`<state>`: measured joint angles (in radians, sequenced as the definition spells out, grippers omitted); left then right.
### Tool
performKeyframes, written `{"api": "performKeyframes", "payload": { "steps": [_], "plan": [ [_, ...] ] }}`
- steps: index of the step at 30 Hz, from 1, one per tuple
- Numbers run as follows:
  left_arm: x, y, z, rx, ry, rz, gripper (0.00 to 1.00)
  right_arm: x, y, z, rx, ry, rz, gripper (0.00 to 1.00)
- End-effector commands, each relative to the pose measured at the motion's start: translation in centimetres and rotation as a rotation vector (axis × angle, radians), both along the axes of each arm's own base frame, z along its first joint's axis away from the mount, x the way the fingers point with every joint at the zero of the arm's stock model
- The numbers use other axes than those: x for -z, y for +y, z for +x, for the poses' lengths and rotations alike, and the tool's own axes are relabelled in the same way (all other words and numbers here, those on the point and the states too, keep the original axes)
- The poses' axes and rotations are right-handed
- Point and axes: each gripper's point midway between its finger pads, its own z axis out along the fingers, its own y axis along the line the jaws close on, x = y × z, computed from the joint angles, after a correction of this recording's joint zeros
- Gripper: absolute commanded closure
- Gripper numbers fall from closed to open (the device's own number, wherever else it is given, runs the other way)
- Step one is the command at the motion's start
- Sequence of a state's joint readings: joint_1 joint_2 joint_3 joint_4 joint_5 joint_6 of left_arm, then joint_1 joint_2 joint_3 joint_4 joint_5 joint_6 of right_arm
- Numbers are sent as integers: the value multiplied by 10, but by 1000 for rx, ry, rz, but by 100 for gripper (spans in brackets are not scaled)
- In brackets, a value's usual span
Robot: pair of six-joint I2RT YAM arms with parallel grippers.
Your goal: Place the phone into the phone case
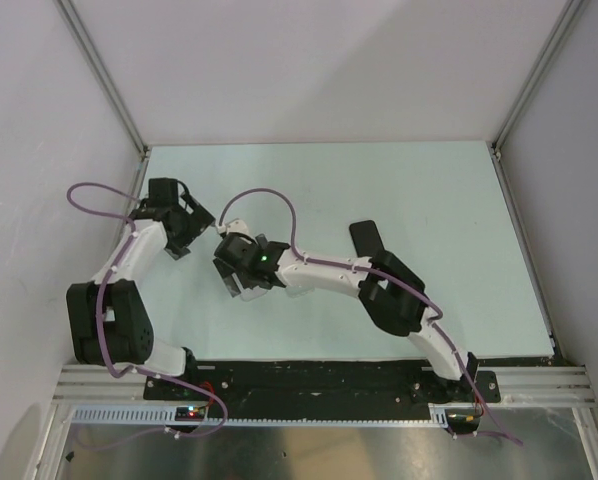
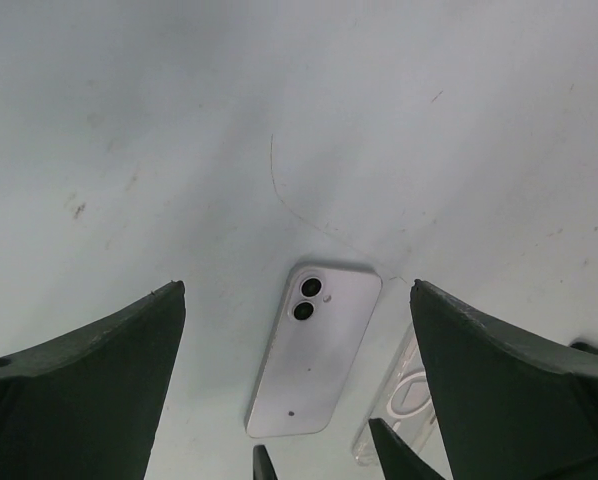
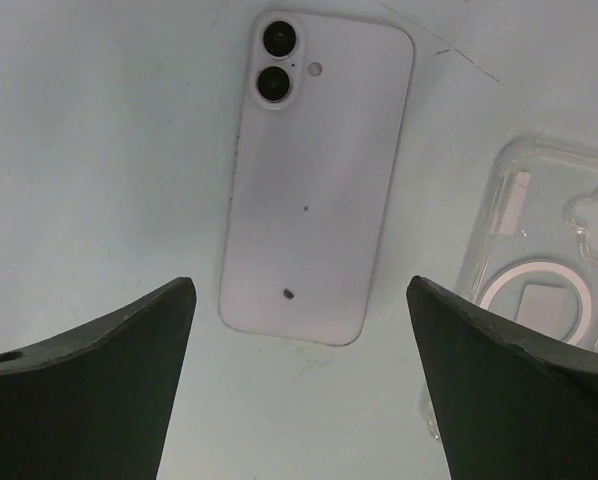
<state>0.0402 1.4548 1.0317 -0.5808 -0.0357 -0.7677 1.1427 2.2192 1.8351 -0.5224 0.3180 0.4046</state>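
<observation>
No writing, brand mark or number could be read in any view. The phone (image 3: 314,180) lay with its pale back up, and that back showed only a few dark specks. The clear case (image 3: 544,270) beside it bore moulded shapes, not letters.

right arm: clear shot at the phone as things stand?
Probably yes: the right gripper hangs open over the phone, which lies flat with nothing on it; the phone case sits apart.
</observation>
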Motion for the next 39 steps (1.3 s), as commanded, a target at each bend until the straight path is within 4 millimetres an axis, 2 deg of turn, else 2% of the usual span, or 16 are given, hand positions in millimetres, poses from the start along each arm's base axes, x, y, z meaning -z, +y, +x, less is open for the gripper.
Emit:
{"api": "performKeyframes", "payload": {
  "steps": [1, 10, 14, 20, 24, 26, 29, 30, 34, 39],
  "plan": [
    [-31, 12, 14, 16, -99, 14, 2, 6, -1, 7, 59, 2, -44, 6],
    [-43, 21, 18, 16, -131, -22, 2, 31, 10, 3, 63, 26, -62, 3],
    [-41, 20, 19, 23, -126, -32, 2, 38, 13, 1, 66, 32, -70, 3],
    [-34, 19, 13, 30, -108, -30, 2, 52, 6, -3, 85, 52, -88, 7],
    [-24, 15, 4, 42, -87, -37, 3, 58, 2, -9, 68, 127, -33, 17],
    [-19, 12, -1, 48, -75, -35, 3, 57, -2, -9, 65, 162, 0, 28],
    [-6, 3, -13, 67, -47, -26, 3, 52, -9, -8, 56, 197, 31, 49],
    [-2, 0, -16, 73, -42, -25, 3, 52, -12, -9, 50, 215, 40, 53],
    [16, -23, -31, 126, -21, -60, 4, 42, -10, -18, -12, 321, 154, 59],
    [31, -52, -41, 209, -27, -145, 6, 32, -12, -17, -53, 412, 285, 62]
  ]
}}
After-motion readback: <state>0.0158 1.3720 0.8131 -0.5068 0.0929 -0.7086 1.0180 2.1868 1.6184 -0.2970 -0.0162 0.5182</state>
